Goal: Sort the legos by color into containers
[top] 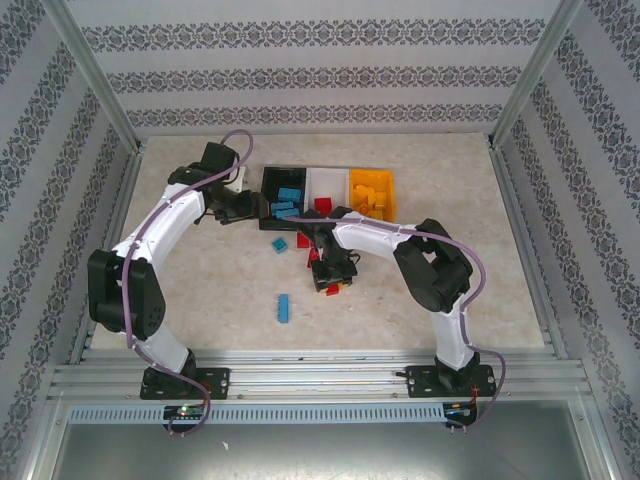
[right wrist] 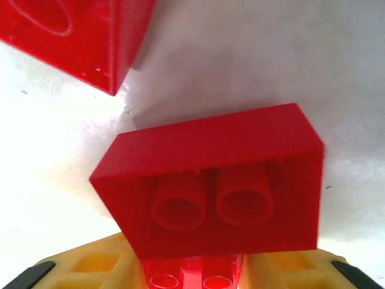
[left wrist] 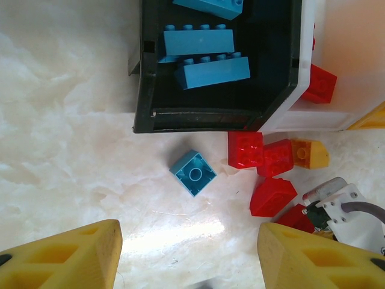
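Striped, patterned wallpaper [top: 320,80] and an aluminium frame [top: 95,75] enclose a beige marbled table [top: 200,290]. From above, the black bin [top: 268,182], white bin [top: 328,180] and orange-yellow bin [top: 387,192] stand side by side at the far centre. The left claw [top: 240,207] sits just left of the black bin. The right claw [top: 330,272] hangs over red bricks [top: 333,289] near the bins. One long blue brick [top: 284,308] lies alone, nearer.

At the left wrist, yellow fingers [left wrist: 66,256] stand apart over bare table. Beyond them a small blue brick [left wrist: 194,173] lies upturned just near the black bin, which holds three blue bricks [left wrist: 198,42]. To the right, the red bricks and an orange-yellow brick [left wrist: 310,153] crowd against the white bin.

At the right wrist, an upturned red brick [right wrist: 216,186] lies at the fingertips, and a second red piece [right wrist: 183,278] sits between the fingers. Whether they clamp it cannot be told.
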Controlling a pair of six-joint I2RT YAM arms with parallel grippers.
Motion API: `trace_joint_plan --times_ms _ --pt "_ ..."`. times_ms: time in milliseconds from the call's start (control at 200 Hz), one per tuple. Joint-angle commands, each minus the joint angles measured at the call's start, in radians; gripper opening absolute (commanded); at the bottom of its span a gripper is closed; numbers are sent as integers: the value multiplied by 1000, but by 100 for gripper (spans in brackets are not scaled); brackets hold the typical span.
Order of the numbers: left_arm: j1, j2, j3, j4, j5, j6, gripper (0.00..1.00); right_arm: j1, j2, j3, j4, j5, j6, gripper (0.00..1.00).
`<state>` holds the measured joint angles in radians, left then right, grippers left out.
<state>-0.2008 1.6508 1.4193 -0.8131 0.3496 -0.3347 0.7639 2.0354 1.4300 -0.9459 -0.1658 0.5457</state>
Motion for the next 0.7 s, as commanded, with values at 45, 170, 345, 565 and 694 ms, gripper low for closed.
trace_joint_plan --times_ms 45,170,345,565,694 --pt "15 -2 10 32 29 29 62 11 -60 0 -33 63 17 38" --pt "15 2 12 44 42 15 62 5 -115 9 -66 62 21 37" --pt "15 1 5 52 54 8 62 -52 -182 63 -72 36 39 37" --pt "-3 -15 -19 43 61 0 62 -185 -82 261 -21 -68 69 37" --pt "-59 -24 -17 -9 28 26 62 -238 53 444 -14 -92 82 37"
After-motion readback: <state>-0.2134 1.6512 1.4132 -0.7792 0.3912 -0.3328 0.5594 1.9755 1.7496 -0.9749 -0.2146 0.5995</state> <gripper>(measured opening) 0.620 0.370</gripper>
